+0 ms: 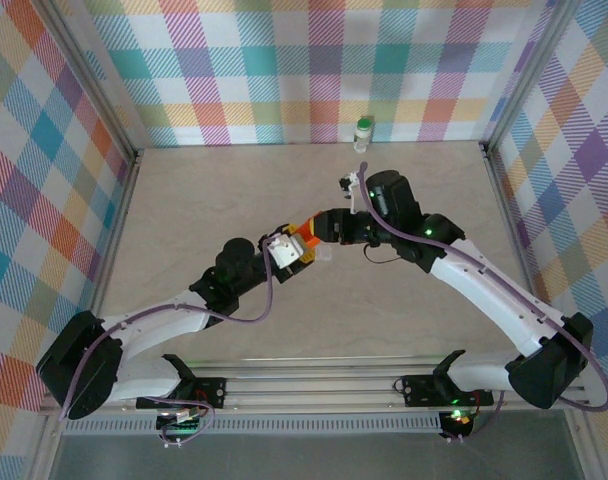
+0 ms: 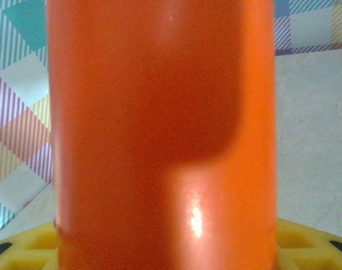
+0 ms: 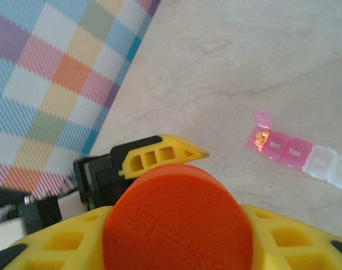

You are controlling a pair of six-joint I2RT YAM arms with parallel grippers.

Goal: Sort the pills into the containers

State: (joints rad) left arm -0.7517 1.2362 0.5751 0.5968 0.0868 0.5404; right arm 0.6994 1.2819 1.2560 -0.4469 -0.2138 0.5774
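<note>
**A:** Plaid walls (image 1: 284,70) all round, a pale marbled table (image 1: 234,190) below, and the two arms meet over the middle of it.

**B:** What have they got between them?

**A:** The orange vial (image 2: 160,135), mid-table. The left gripper (image 1: 289,250) is clamped on its barrel, and in the left wrist view the orange wall sits right between the yellow fingers. The right gripper (image 1: 329,228) has a finger pressed on either side of the orange cap (image 3: 176,225). The base is clear of the table.

**B:** How will it handle?

**A:** My read is light, stiff plastic. It's glossy, with a bright highlight on the side, so it could spin or slip in the pads. The barrel wants a firm squeeze low down. The cap is best taken square across its rim, so a twist doesn't cock it. There are raised marks on top, too blurred to read.

**B:** Anything in the way?

**A:** The pill organizer (image 3: 297,153) lies flat on the table nearby, with pink cells running into clear ones. One pink lid is up, with orange pills (image 3: 261,138) inside. A dropped cap or a swinging wrist could knock it, I'd say.

**B:** And further out?

**A:** The white bottle with the green cap (image 1: 363,133) stands upright at the far wall, well apart from the action.
</note>
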